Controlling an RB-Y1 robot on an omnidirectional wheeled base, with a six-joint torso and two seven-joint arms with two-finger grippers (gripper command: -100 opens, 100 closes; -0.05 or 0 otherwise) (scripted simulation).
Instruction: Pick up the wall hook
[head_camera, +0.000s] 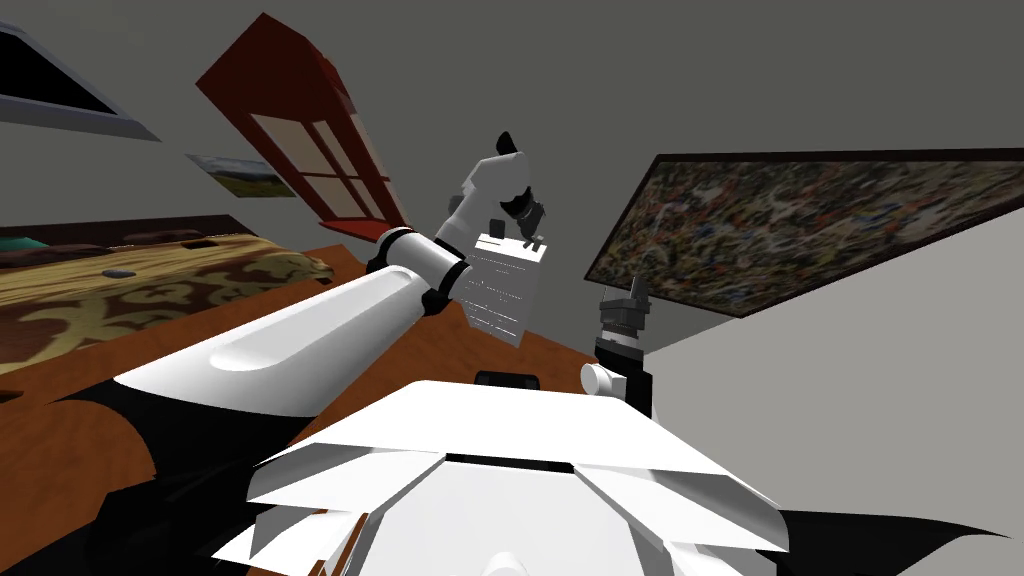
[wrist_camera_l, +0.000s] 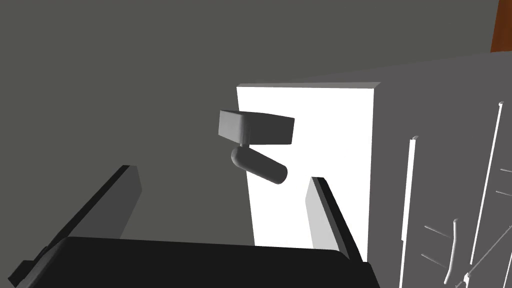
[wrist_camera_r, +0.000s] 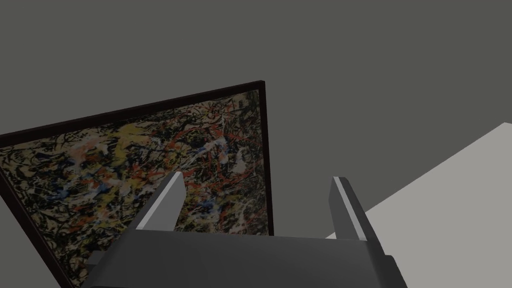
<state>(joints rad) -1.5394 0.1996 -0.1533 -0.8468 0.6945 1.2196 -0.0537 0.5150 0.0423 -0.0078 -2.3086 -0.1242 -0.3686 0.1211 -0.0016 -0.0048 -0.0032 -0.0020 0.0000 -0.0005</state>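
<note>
The wall hook (wrist_camera_l: 256, 131) is seen resting on the white cabinet (wrist_camera_l: 310, 150), just ahead of the left gripper (wrist_camera_l: 223, 177), fingers spread wide. Nothing is grasped yet; the final approach and closing are judged outstanding. The right gripper (wrist_camera_r: 257, 177) is held low, fingers parted.

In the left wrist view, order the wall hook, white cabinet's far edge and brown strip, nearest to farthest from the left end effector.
1. wall hook, straight ahead.
2. white cabinet's far edge, behind the hook.
3. brown strip, beyond that edge.
</note>
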